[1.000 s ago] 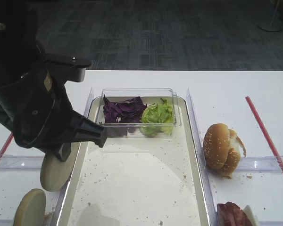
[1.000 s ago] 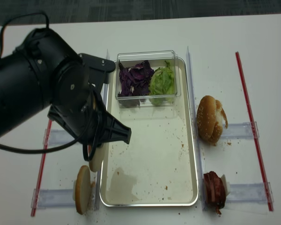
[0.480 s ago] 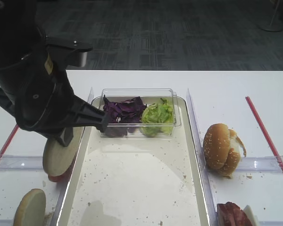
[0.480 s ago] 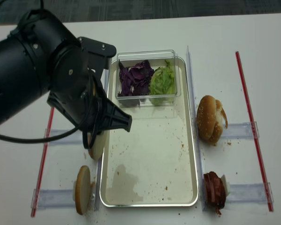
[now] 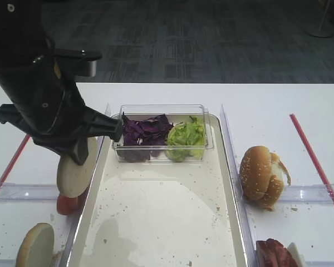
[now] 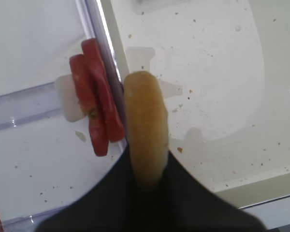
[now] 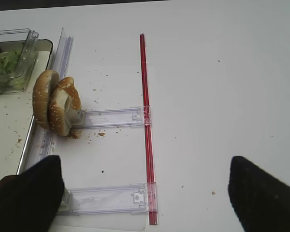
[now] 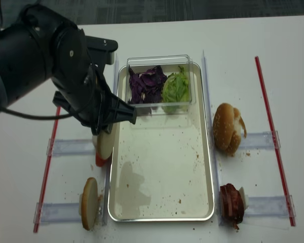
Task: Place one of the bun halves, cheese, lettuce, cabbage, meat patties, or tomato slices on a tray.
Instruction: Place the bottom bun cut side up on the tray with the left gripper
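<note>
The left gripper [image 6: 145,169] is clamped tight on a pale bun half [image 5: 76,169], holding it on edge in the air above the left rim of the metal tray [image 8: 209,167]. In the left wrist view the bun hangs right over the clear divider rail [image 6: 104,43] that runs along that rim, with the upright tomato slices [image 6: 94,113] just to its left and the bare tray floor to its right. The near two thirds of the tray floor is open, speckled with crumbs; the far end is taken by a clear tub [image 5: 164,108] of purple cabbage [image 5: 146,130] and green lettuce [image 5: 185,136]. Another bun half [image 5: 36,245] stands on edge outside the tray's near-left corner. Beyond the right rim sit a sesame bun [image 5: 260,175] and, nearer, the meat patties [image 8: 232,202]. The right gripper [image 7: 145,193] hovers well apart over the table's right side, its two dark fingers [image 7: 26,193] spread wide with nothing between them.
</note>
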Robot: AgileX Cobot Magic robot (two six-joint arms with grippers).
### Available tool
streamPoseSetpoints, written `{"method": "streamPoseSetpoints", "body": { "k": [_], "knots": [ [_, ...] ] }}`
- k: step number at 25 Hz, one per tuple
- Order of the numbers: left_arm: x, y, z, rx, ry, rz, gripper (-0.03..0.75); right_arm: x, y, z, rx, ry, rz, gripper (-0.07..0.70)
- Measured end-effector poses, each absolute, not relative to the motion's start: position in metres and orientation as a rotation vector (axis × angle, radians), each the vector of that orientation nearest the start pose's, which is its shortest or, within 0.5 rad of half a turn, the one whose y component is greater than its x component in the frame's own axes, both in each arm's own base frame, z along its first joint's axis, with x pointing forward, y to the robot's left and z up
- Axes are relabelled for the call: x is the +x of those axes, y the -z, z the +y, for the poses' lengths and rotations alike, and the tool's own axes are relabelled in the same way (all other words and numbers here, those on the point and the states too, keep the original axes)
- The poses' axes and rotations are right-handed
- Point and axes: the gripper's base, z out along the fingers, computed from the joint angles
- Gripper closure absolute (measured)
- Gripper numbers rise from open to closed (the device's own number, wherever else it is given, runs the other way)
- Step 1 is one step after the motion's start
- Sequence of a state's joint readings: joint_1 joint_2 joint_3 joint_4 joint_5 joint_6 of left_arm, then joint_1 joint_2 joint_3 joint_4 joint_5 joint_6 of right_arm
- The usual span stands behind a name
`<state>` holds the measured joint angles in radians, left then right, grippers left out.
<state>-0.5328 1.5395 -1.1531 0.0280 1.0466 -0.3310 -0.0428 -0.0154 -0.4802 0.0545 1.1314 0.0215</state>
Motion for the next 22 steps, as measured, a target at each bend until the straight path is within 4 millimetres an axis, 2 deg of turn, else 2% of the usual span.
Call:
{"method": "streamPoseSetpoints", "body": {
  "k": [5,15,17,22],
  "knots": [
    [0.262,-0.253,-0.162,0.401,0.292,2.928,0.679,-0.008,-0.266,0.005,0.063,-0.053,2.118,-0.067],
    [0.261,-0.253,-0.205,0.556,0.976,2.778,0.679,-0.008,-0.266,0.005,0.067,-0.055,2.118,-0.067],
    [0.262,-0.253,-0.209,0.549,1.040,2.755,0.679,-0.008,-0.266,0.005,0.067,-0.055,2.118,-0.067],
    [0.265,-0.246,-0.212,0.553,1.053,2.763,0.679,-0.008,-0.266,0.005,0.067,-0.055,2.118,-0.067]
  ]
}}
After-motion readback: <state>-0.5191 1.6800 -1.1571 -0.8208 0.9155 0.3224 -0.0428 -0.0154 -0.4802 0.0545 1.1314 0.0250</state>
